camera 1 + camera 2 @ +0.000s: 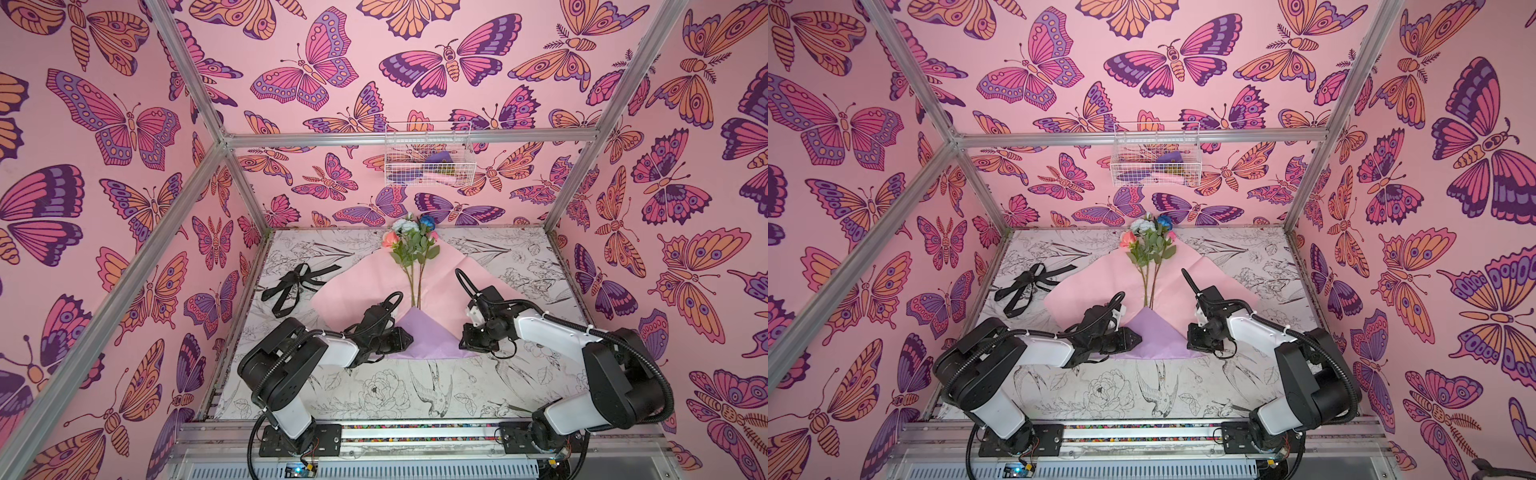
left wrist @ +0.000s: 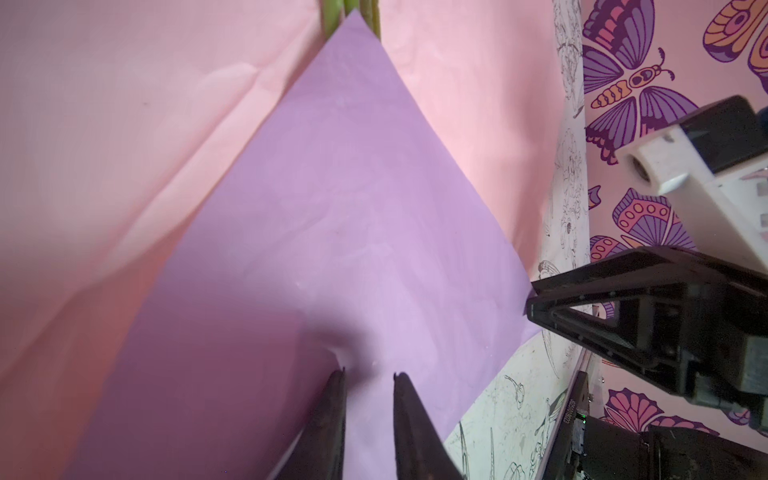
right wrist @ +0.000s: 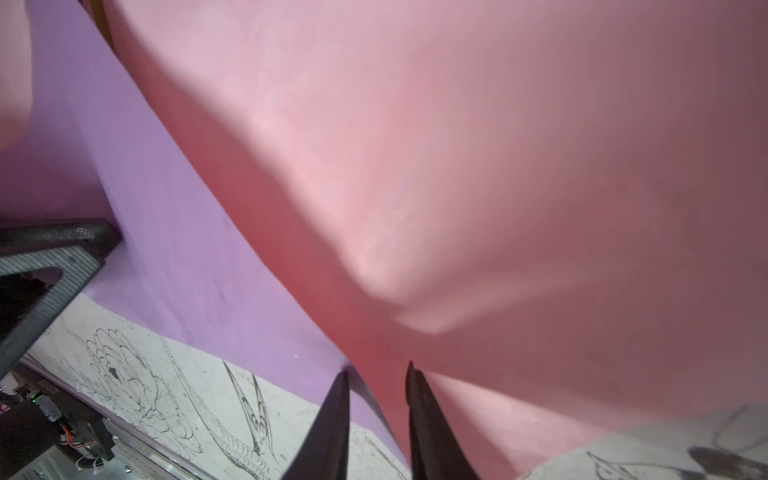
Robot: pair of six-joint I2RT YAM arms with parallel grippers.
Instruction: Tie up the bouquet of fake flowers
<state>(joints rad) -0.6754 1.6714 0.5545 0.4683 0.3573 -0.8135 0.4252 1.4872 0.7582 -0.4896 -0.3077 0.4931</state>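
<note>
The bouquet of fake flowers (image 1: pixel 412 243) (image 1: pixel 1149 244) lies on a pink paper sheet (image 1: pixel 365 282), blooms toward the back wall. A lilac flap (image 1: pixel 428 334) (image 2: pixel 353 199) is folded up over the stem ends, and green stems (image 2: pixel 332 16) stick out past its tip. My left gripper (image 1: pixel 405 336) (image 2: pixel 369 374) sits low over the flap's left side, open narrowly, with lilac paper showing in the gap. My right gripper (image 1: pixel 462 344) (image 3: pixel 376 372) is at the flap's right corner, open a little, with the paper's edge running between its fingers.
A long black ribbon (image 1: pixel 291 282) (image 1: pixel 1025 286) lies loose on the floral-print table (image 1: pixel 374 390), left of the pink sheet. A white wire basket (image 1: pixel 428 160) with bits of paper hangs on the back wall. Butterfly-papered walls and metal posts enclose the table.
</note>
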